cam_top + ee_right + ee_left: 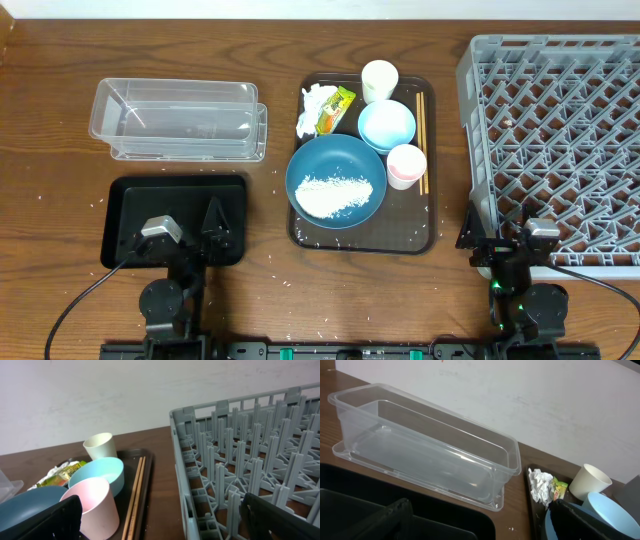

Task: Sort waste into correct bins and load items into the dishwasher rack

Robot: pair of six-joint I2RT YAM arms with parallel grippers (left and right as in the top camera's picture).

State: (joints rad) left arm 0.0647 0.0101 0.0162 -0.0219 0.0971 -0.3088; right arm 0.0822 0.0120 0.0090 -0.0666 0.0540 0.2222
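Tub [175, 84] — clear, glossy plastic; rack [550, 45] — matt grey plastic; table [60, 60] of grained wood.

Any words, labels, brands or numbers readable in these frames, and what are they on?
No text can be read anywhere.
Print on the wrapper: too small and blurred to read.
The tub and rack: no markings visible.

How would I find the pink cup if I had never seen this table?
Look for the brown tray between the clear tub and the grey rack. On its right side, beside the chopsticks and in front of the light-blue bowl, stands the pink cup. It is the only pink thing there, unlike the white cup at the tray's far edge.
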